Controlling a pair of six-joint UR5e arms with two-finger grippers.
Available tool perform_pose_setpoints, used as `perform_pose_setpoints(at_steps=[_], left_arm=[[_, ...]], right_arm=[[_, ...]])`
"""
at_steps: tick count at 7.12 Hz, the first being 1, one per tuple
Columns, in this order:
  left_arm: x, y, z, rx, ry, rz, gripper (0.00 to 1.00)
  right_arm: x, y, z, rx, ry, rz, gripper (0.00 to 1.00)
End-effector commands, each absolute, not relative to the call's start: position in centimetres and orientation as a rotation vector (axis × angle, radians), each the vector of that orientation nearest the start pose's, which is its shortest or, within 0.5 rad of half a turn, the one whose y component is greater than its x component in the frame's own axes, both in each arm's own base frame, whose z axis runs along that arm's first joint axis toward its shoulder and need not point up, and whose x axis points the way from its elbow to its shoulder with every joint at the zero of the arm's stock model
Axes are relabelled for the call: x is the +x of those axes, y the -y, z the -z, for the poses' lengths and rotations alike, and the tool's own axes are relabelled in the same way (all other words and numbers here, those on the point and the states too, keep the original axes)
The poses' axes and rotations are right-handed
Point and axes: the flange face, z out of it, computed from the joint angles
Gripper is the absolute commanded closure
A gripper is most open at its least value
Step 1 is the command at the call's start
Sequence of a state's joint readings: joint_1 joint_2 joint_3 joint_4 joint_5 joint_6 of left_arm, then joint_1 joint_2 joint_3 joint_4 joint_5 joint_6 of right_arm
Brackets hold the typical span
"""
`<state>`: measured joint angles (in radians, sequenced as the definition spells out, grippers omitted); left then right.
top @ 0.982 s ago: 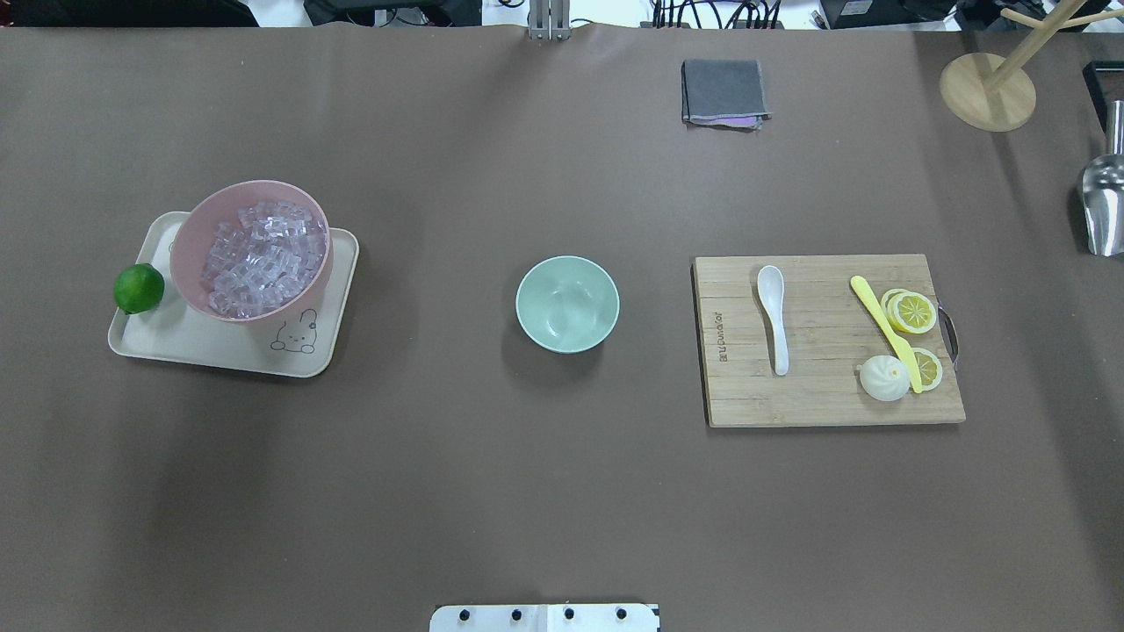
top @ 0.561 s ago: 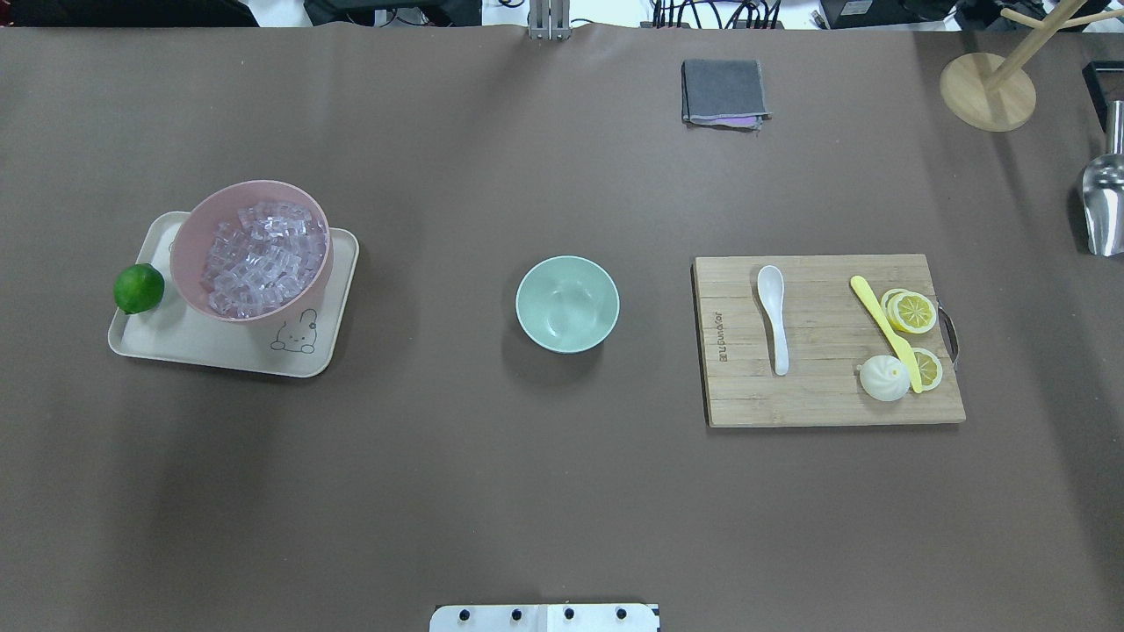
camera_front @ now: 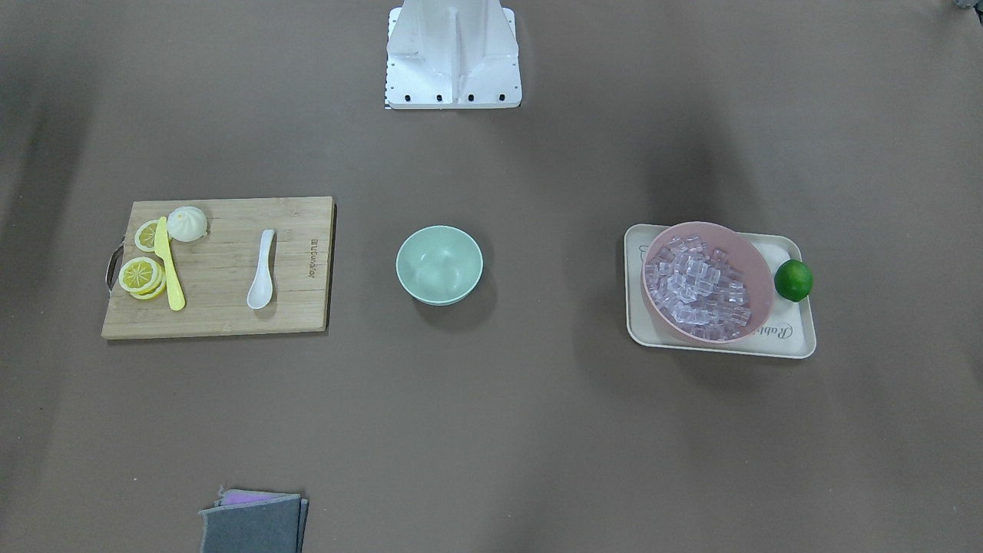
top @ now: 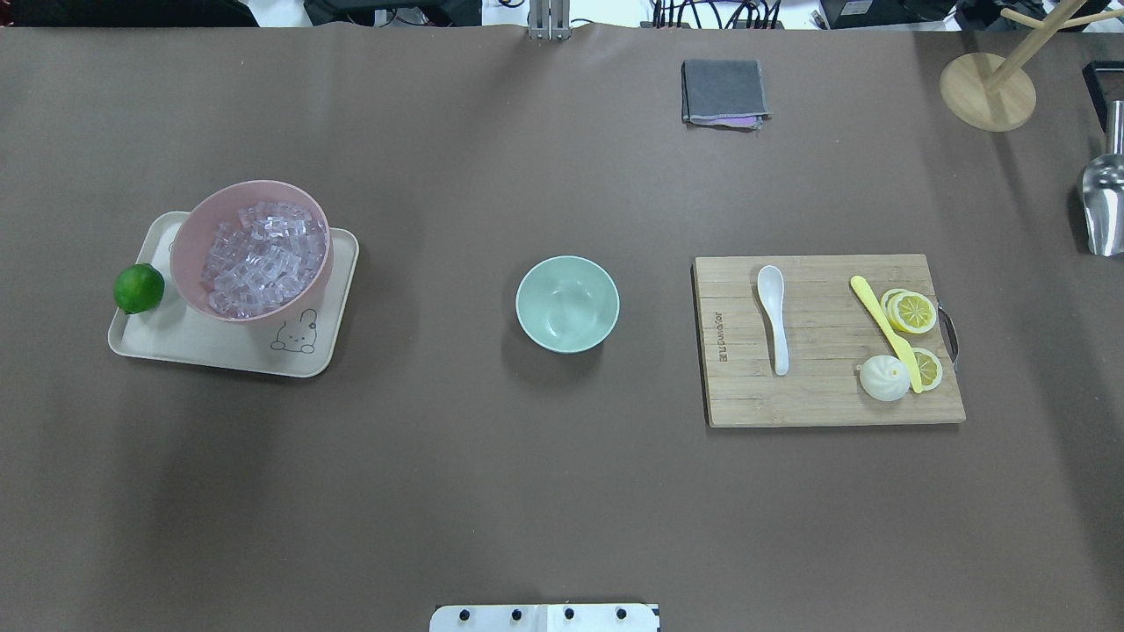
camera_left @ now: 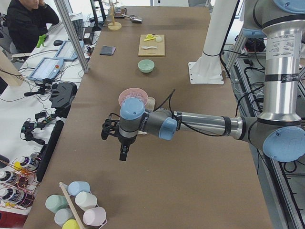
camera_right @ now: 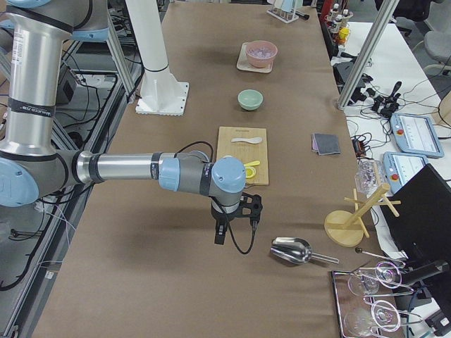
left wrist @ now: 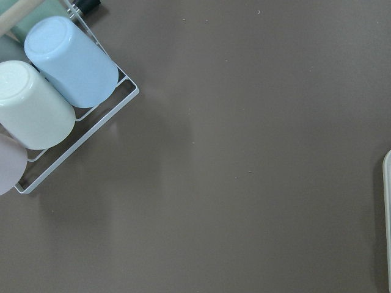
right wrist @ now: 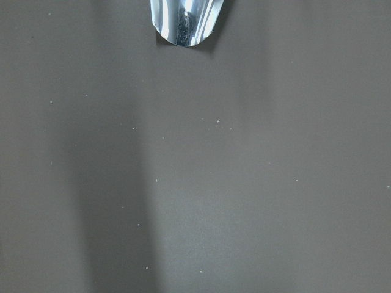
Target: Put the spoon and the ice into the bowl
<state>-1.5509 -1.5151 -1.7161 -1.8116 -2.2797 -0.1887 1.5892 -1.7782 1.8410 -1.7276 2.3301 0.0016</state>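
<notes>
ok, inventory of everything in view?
bowl: 1, mint, centre
spoon: 1, white, board
ice: heap, clear, pink bowl
pink bowl: 1, pink, tray
tray: 1, beige, left
lime: 1, green, tray edge
board: 1, wood, right
knife: 1, yellow, board
lemon slices: several, yellow, board
bun: 1, white, board
cloth: 1, grey, far side
scoop: 1, metal, right end
stand: 1, wood, far right
cups: several, pastel, left end
left gripper: 1, dark, near cups
right gripper: 1, dark, near scoop

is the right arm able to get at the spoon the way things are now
Probably yes. The spoon lies on the cutting board, apart from the yellow knife, with nothing over it. The right gripper hangs above the table near that board and the metal scoop.
</notes>
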Motion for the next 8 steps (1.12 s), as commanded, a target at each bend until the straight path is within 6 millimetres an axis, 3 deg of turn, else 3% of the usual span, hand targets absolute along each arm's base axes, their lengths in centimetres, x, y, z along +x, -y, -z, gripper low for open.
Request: perform_pose_setpoints(at_steps=[1,8], left_arm=[[-5.88,48.73,-59.05,0.242,-0.731,0.043,0.02],[-5.86,49.06,-58.86,0.248,-0.733,0.04,0.02]], right_arm=[[7.19,39.39,-63.54,-0.084,0.761,-0.055,0.0],[7.19,39.39,-63.59,-0.079,0.761,-0.054,0.0]])
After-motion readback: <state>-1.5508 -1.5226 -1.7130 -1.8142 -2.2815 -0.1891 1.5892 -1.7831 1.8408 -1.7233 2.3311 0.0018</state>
